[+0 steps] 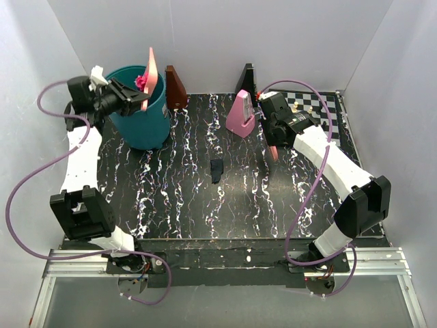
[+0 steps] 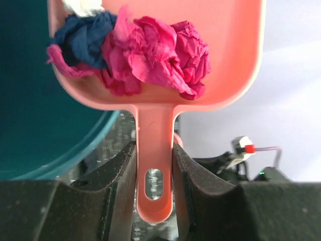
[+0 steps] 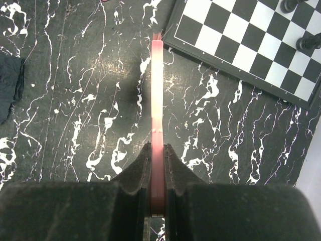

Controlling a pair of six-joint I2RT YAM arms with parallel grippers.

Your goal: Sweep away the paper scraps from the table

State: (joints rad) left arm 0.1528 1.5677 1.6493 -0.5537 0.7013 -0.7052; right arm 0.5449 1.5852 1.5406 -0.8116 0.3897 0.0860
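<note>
I'm at the dumping step. My left claw (image 2: 154, 165) is clenched on the handle of the pink dustpan (image 2: 225, 40), which holds the paper scraps (image 2: 150, 55) over the teal bin (image 2: 35, 125). My right claw (image 3: 158, 170) grips a thin pink sweeper (image 3: 157, 90) above the surface (image 3: 75, 125). Next I'd tip the pan further. A dark wad (image 1: 216, 171) looks uncollected.

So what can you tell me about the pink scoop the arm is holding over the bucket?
The pink scoop looks like smooth plastic: a shallow pan with a flat handle that has an oval hanging hole. The left hand clamps that handle. It is tipped up over the teal bucket, with crumpled magenta, dark blue and white paper scraps lying in it.
</note>
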